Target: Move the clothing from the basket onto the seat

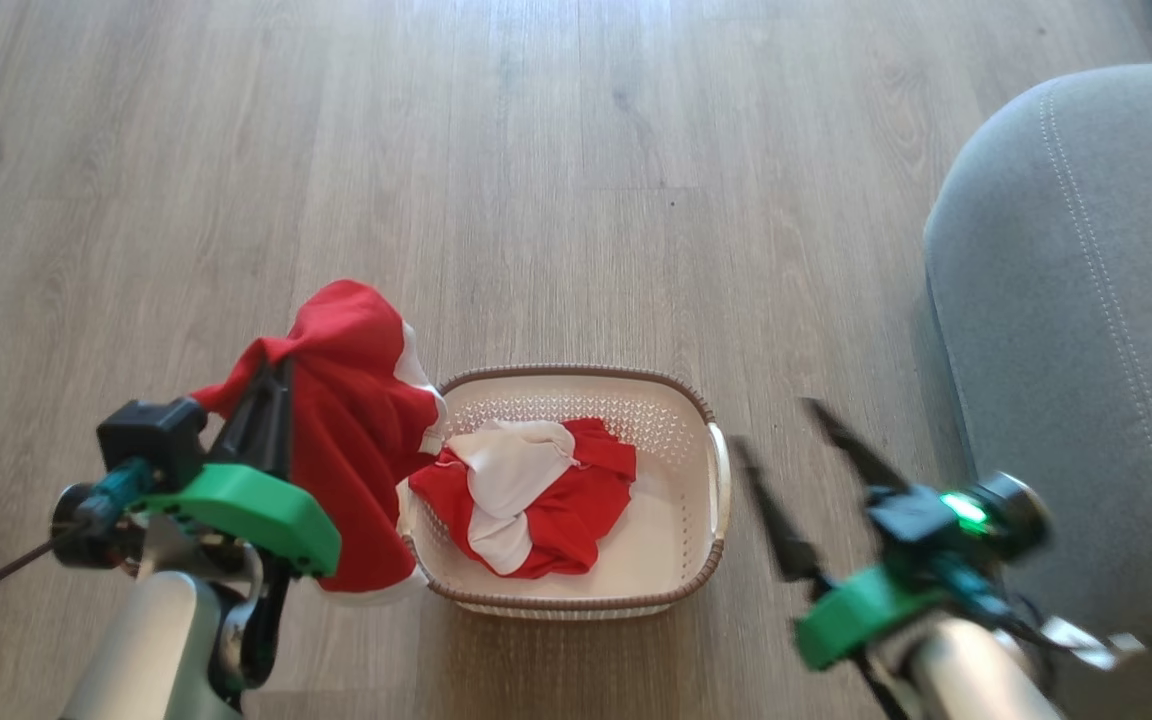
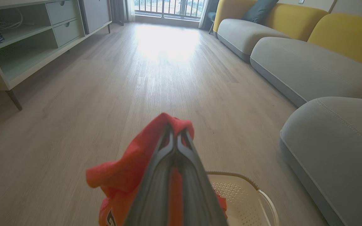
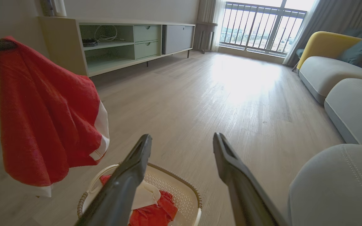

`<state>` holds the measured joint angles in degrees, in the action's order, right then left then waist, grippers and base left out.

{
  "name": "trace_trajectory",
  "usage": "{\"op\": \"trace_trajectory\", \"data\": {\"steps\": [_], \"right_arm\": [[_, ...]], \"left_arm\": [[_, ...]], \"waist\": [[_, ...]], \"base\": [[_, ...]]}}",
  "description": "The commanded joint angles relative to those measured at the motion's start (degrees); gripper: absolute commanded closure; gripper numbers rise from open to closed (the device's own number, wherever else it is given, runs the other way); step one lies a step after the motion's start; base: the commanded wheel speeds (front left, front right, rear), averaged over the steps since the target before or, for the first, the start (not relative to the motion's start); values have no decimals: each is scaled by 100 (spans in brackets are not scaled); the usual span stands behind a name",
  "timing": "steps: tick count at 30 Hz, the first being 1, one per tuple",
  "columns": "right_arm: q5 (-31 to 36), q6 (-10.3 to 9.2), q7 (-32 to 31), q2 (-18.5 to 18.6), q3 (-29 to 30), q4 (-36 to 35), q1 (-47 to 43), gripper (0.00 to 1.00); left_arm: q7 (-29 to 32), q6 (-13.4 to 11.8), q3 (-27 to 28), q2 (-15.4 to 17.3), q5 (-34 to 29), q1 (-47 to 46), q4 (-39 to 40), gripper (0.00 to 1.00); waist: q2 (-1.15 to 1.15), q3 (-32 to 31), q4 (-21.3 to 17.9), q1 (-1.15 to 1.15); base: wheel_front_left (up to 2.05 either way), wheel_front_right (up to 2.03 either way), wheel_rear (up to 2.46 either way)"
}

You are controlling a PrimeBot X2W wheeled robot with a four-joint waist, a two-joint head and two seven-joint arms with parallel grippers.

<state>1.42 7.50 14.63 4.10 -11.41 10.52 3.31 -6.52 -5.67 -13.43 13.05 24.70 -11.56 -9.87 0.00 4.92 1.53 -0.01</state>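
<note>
Left gripper (image 2: 175, 130) is pinched shut on one red garment (image 1: 356, 430), dangling at the basket's (image 1: 676, 540) 9 o'clock; a second red-and-white garment (image 1: 536, 500) lies inside. The seat (image 1: 1086, 330) is off at 3 o'clock, so swinging across could snag the hem on the basket or on the wide-open, empty right gripper (image 1: 776, 425).

Red clothing (image 1: 356, 420), white panels; basket (image 1: 671, 530) cream, perforated, brown rim; seat (image 1: 1086, 300) grey, pale stitching.

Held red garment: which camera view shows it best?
Right wrist view: the held garment hangs in side view, red body and white hem plain. Head view shows it from above, partly behind the left tool. Left wrist view shows a bunched part around the shut fingers.
</note>
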Motion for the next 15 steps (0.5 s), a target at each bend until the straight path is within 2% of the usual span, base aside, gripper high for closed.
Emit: {"op": "trace_trajectory", "data": {"steps": [1,5,6,12,15], "right_arm": [[-178,-1,37,240,-728,-66,563,0],[-585,-1,37,566,-1754,196,1181,0],[-585,-1,37,566,-1754,196,1181,0],[-1154,-1,37,835,-3135,628,2242,0],[-1413,-1,37,879,-3621,800,2709,0]], "left_arm": [[33,26,128,166,-1,-277,291,100],[125,80,-42,127,-43,-363,398,100],[125,80,-42,127,-43,-363,398,100],[285,235,-363,78,-116,-497,596,100],[370,356,-561,54,-141,-523,715,100]], "waist": [[0,-19,30,1],[0,-66,125,1],[0,-66,125,1],[0,-88,304,1],[0,-104,392,1]], "base": [[0,0,0],[0,0,0],[0,0,0],[0,0,0],[0,0,0]]}}
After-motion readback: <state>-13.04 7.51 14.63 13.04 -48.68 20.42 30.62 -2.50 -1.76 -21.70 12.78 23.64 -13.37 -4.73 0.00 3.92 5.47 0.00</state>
